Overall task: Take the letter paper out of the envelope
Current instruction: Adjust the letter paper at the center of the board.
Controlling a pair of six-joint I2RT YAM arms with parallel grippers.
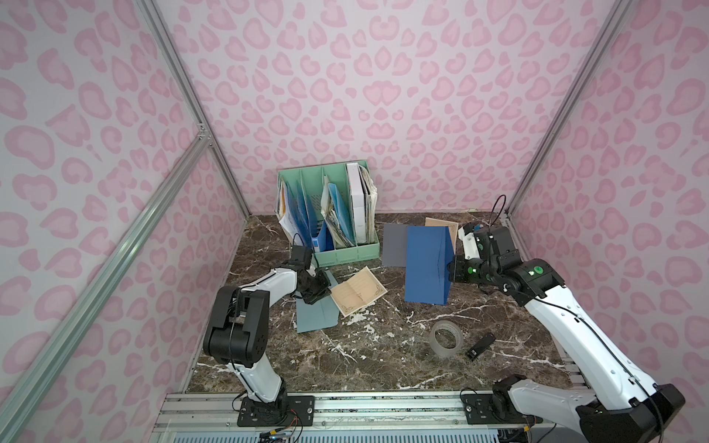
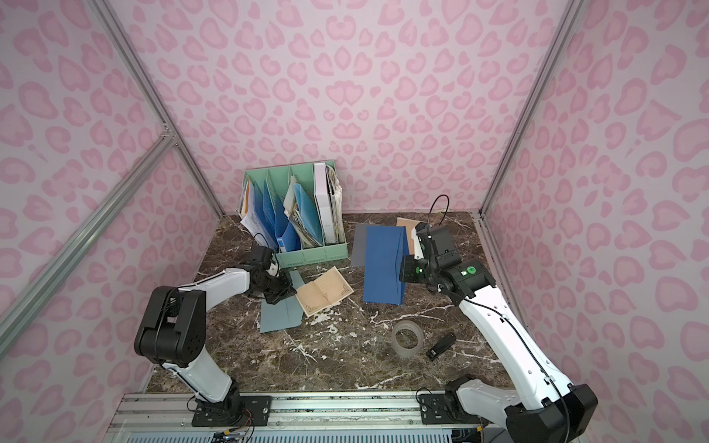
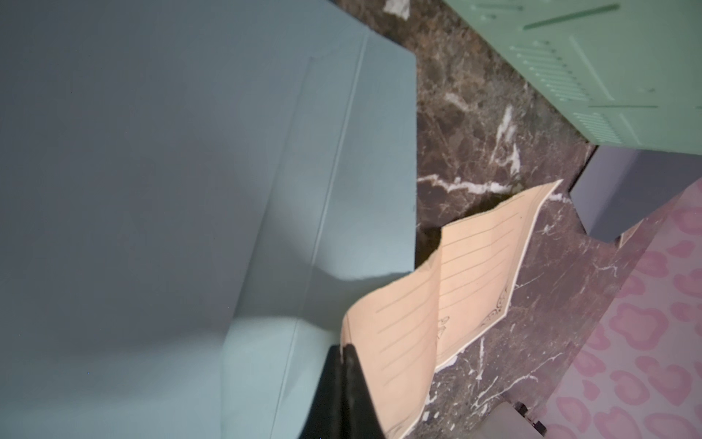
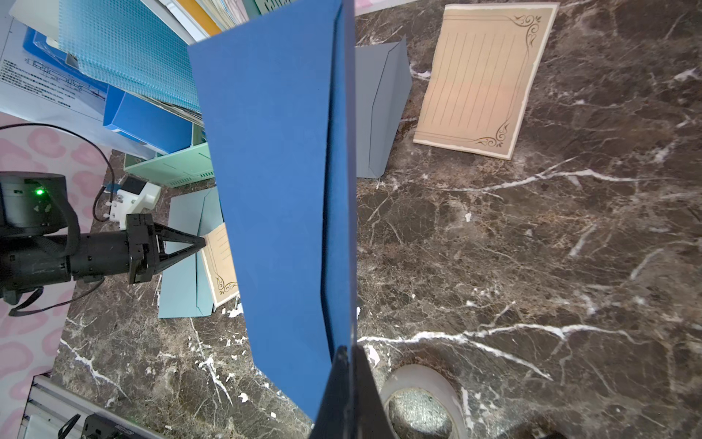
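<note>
A beige lined letter paper lies mostly on the marble, to the right of a pale blue envelope. Its left edge curls up over that envelope. My left gripper is shut on this raised edge. My right gripper is shut on the edge of a dark blue envelope and holds it upright above the table. Whether anything is inside the dark blue envelope I cannot see.
A mint file organiser full of folders stands at the back. A grey envelope and another beige sheet lie behind the dark blue one. A tape roll and a small black object sit front right.
</note>
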